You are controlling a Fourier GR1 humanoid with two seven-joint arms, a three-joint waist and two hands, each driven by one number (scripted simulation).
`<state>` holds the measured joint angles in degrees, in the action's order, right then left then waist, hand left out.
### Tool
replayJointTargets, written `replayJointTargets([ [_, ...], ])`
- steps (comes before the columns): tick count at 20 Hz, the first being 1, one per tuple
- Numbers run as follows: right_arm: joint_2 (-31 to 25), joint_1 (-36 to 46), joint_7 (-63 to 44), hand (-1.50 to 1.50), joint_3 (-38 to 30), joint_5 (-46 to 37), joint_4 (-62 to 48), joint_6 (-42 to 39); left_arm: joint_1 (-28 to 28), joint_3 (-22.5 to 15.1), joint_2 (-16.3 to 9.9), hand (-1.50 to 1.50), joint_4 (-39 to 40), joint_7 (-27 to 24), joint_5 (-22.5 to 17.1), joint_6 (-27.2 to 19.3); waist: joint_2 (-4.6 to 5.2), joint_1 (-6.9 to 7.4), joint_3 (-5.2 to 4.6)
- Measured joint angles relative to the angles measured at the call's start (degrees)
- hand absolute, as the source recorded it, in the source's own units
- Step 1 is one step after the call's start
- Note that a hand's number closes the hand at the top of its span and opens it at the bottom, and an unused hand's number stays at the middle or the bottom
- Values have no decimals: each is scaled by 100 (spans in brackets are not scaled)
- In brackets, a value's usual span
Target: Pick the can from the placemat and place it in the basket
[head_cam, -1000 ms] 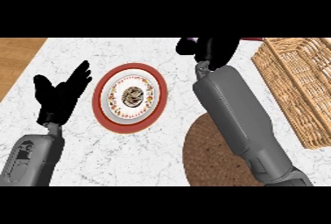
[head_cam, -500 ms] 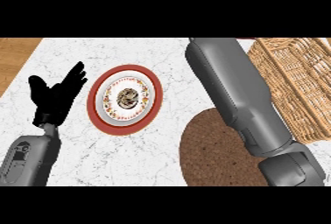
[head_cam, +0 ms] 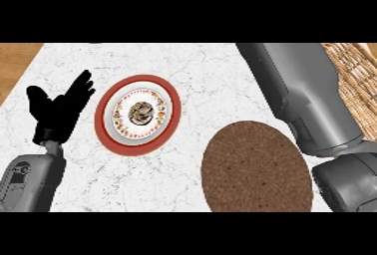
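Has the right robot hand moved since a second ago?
Yes. A second ago it showed at the top, to the right of the plate; now it is out of view past the top edge, with only the right forearm stretching up beside the basket.

- Right hand: out of frame. Only the right forearm (head_cam: 305,99) shows, running from the lower right up past the top edge, so the hand's state can't be read.
- Can: not visible anywhere in the head view.
- Basket (head_cam: 359,79): cut off by the right and top edges. Only a strip of weave shows at the upper right, and the forearm hides its left side.
- Placemat (head_cam: 254,169): bottom edge clipped at the lower frame border, and the right rim is just beside the forearm.
- Left forearm (head_cam: 29,182): cut off at the lower left.
- Plate (head_cam: 138,114): centre pattern too small to make out.
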<state>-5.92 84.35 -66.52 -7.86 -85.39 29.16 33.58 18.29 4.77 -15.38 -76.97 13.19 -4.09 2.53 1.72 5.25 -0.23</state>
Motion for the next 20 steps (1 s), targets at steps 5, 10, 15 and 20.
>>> replayJointTargets([
  [5,-377,257,-214,150,-226,-441,-500,-127,-41,28,-18,0,6,-6,-11,17,2,-28,-2],
  [10,-714,231,-286,150,-439,-725,-797,-123,-161,64,-12,0,-12,-57,-1,-14,-20,-98,7],
  [15,-870,-22,-177,150,-683,-800,-914,65,-237,132,-57,0,-104,-28,-27,-19,-57,-193,15],
  [20,-891,-381,-23,150,-852,-870,-933,319,-288,203,-89,0,-97,-15,-47,-16,-86,-286,20],
])
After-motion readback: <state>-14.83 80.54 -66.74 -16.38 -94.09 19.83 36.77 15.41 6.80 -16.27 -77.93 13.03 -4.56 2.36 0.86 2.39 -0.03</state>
